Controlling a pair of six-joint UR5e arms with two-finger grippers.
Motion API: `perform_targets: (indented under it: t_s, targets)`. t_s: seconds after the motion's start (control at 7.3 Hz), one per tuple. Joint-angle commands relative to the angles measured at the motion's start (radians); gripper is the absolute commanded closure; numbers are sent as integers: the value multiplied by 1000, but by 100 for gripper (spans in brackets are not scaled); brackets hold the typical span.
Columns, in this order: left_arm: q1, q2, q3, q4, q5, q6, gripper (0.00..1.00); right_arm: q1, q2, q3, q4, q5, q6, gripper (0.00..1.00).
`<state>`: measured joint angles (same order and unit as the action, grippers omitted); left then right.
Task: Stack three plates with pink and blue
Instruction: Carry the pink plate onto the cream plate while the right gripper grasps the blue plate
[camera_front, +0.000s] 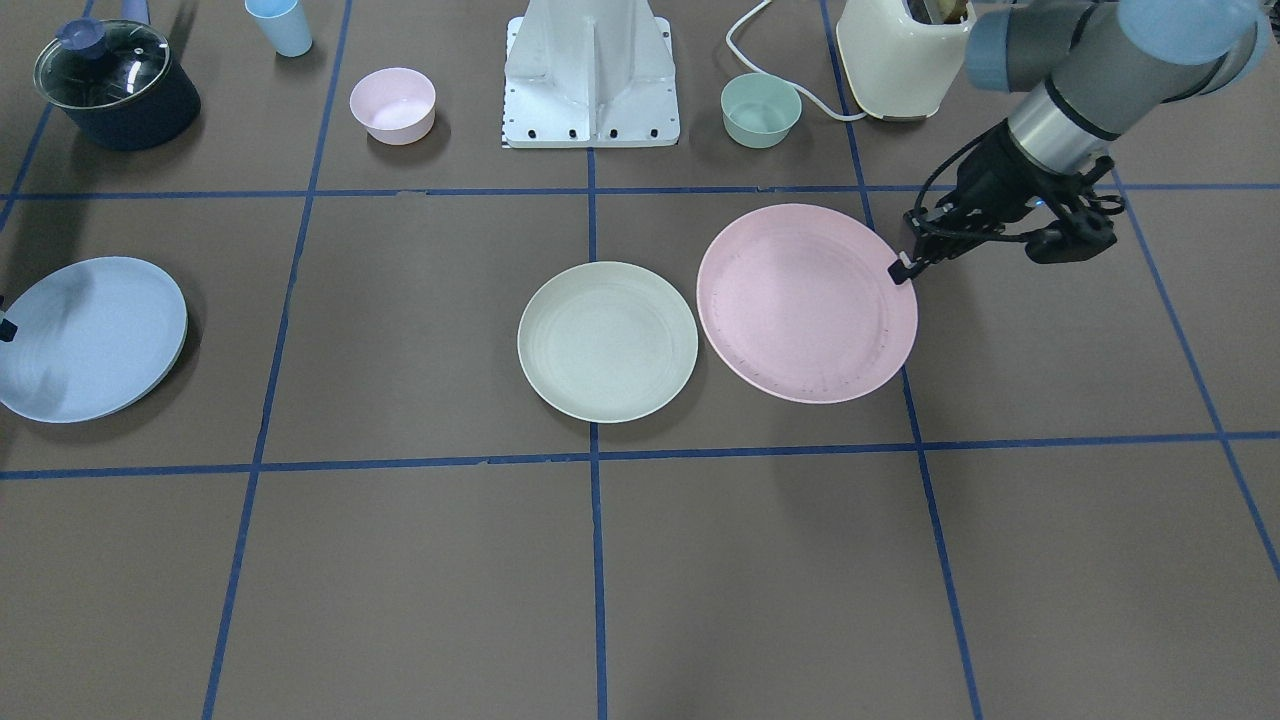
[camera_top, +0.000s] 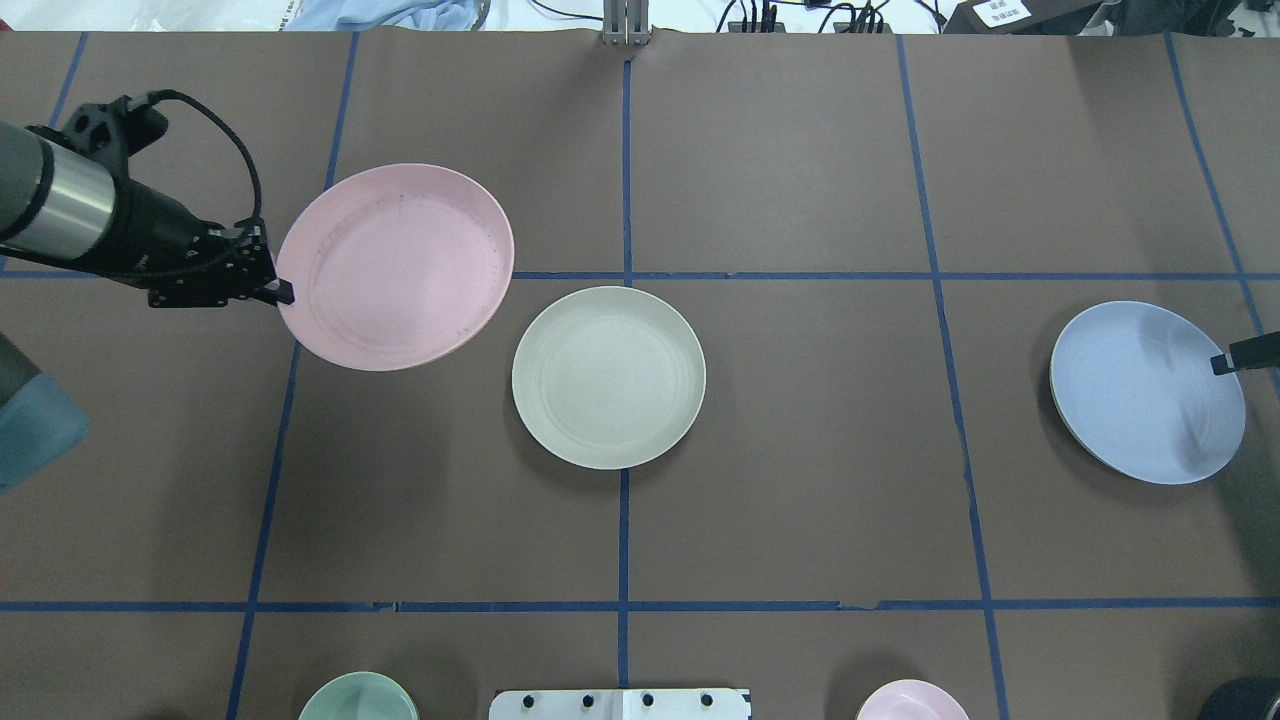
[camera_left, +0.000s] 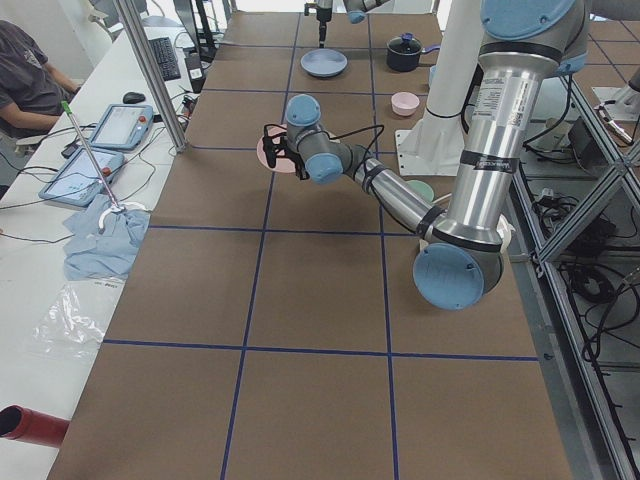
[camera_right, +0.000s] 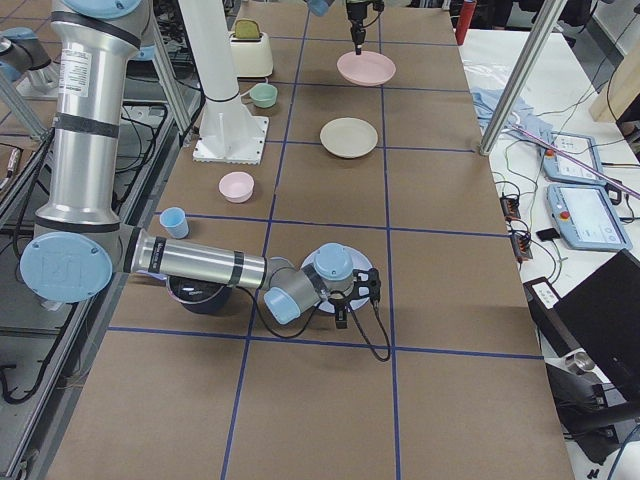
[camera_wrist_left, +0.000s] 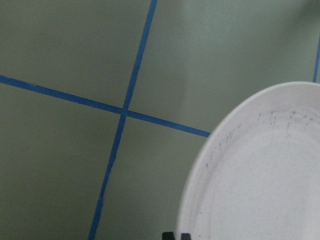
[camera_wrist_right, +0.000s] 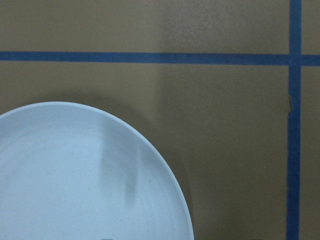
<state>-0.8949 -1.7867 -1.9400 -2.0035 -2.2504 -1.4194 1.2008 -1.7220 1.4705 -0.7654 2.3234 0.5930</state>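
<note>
A brown bench (camera_front: 420, 560) has blue tape lines on it. Along one side sit a small pink bowl (camera_front: 392, 104), a small green bowl (camera_front: 760, 109), a blue cup (camera_front: 280, 25), a dark pot (camera_front: 115, 95) with a glass lid, and a cream toaster (camera_front: 895, 65).

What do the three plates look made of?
Likely matte plastic, maybe a fibre blend: pink plate, cream plate, blue plate. Signs: no glare, soft moulded rings, thin rims. The pink one shows dark specks.

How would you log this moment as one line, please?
left jaws: shut on pink plate rim, plate raised | right jaws: at blue plate rim, grip unclear | cream plate: nothing stacked on it
</note>
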Motion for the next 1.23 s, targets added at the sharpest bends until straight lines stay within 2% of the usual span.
perform_targets:
  t_s: [0.0,0.55,1.1]
  targets:
    - [63,-45,1,3,31,-71,100,-21,-2,-27,1,4,1,18]
    - [90,-60,12,3,44,-72,100,-35,-4,-36,-8,16,2,61]
    - [174,-101,42,5,112,-130,100,-43,-10,-35,1,45,2,96]
